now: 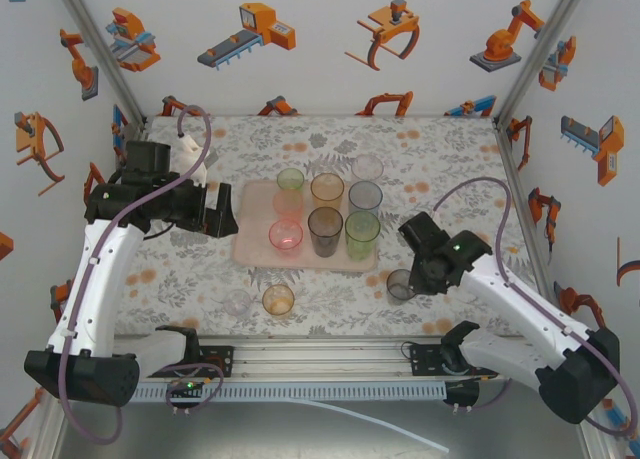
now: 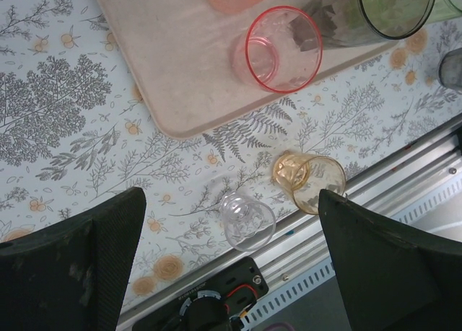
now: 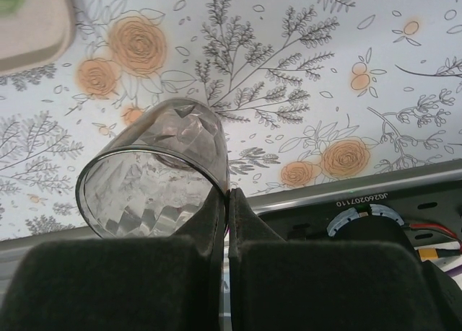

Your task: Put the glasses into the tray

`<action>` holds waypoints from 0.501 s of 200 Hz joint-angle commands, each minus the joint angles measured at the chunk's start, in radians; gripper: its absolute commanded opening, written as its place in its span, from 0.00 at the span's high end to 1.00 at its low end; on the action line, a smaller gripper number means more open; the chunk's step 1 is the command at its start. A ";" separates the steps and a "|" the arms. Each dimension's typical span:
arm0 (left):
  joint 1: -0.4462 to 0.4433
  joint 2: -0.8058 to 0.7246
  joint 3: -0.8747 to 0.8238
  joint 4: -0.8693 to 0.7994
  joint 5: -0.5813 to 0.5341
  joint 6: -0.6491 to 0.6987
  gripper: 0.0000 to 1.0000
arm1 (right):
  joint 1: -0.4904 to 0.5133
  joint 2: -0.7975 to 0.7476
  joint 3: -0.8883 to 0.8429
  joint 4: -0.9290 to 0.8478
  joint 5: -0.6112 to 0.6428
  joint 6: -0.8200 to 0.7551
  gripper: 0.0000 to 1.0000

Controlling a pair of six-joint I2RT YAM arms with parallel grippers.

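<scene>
Top external: the smoky grey glass [image 1: 400, 284] is found on the counter [image 1: 450, 149], just off the tray [image 1: 255, 219] at its near right corner, at the tips of the right end effector [image 1: 412, 279].

Left wrist: the left end effector [image 2: 231, 197] is spread wide and holds nothing.

Right wrist: the right end effector [image 3: 227, 197] is pressed together on the smoky grey glass [image 3: 155, 179] at its wall.

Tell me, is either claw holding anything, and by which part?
The right gripper pinches the grey glass by its rim; the open left gripper holds nothing.
</scene>
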 commanded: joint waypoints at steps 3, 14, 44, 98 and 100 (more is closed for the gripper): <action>0.007 -0.008 0.000 0.000 -0.018 -0.002 0.04 | 0.018 0.015 0.041 -0.036 -0.001 -0.024 1.00; 0.008 -0.003 0.002 0.002 -0.022 -0.007 0.04 | 0.027 0.020 0.047 -0.039 -0.003 -0.024 1.00; 0.014 0.007 0.008 0.008 -0.032 -0.020 0.04 | 0.067 0.035 0.078 -0.059 0.008 -0.014 1.00; 0.049 0.018 0.014 0.019 -0.087 -0.056 0.04 | 0.166 0.083 0.194 -0.101 0.018 0.019 1.00; 0.050 0.018 0.013 0.019 -0.090 -0.058 0.04 | 0.171 0.087 0.201 -0.104 0.019 0.020 1.00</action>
